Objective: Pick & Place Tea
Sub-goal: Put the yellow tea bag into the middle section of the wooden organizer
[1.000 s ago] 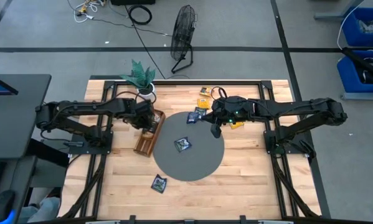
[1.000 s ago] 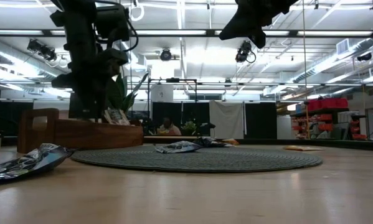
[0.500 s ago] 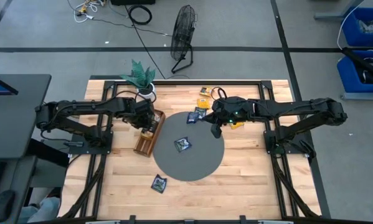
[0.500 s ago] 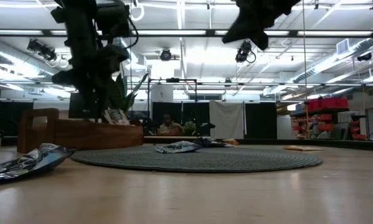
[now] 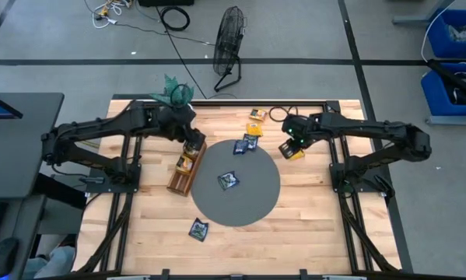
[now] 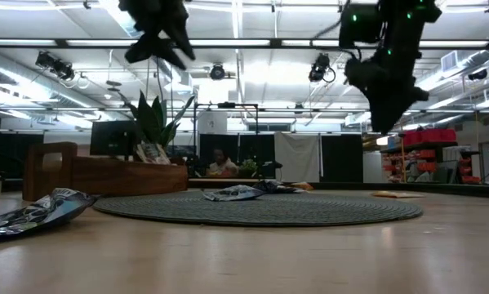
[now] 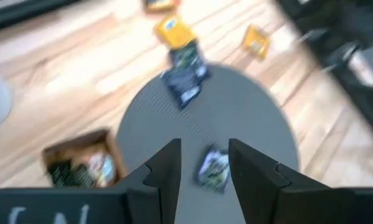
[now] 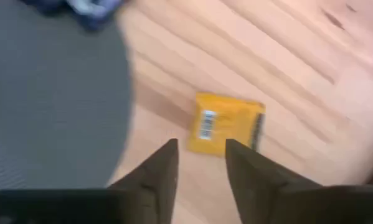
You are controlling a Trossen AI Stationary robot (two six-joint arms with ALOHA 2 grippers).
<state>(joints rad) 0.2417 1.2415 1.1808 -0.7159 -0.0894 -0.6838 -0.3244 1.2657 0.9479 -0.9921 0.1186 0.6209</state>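
Tea sachets lie scattered. One dark sachet [image 5: 229, 180] rests flat on the round grey mat [image 5: 248, 204], two dark ones [image 5: 247, 145] lie at the mat's far edge, and another dark one [image 5: 198, 229] is on the bare wood near the front. Yellow sachets [image 5: 254, 128] lie farther back. The wooden tray [image 5: 181, 175] holds several sachets [image 7: 80, 169]. My left gripper [image 5: 191, 142] hangs open, high over the tray's far end. My right gripper [image 5: 287, 148] is open just above a yellow sachet [image 8: 226, 127] to the right of the mat, with nothing between its fingers.
A potted plant [image 5: 174, 93] stands at the table's far left corner, behind the tray. Bare wood lies to the right of the mat and along the near edge.
My left gripper has risen from the tray and drawn toward the far edge. My right gripper has moved from over the mat's far right rim toward the table's right edge and come lower, over the yellow sachet. No sachet has moved.
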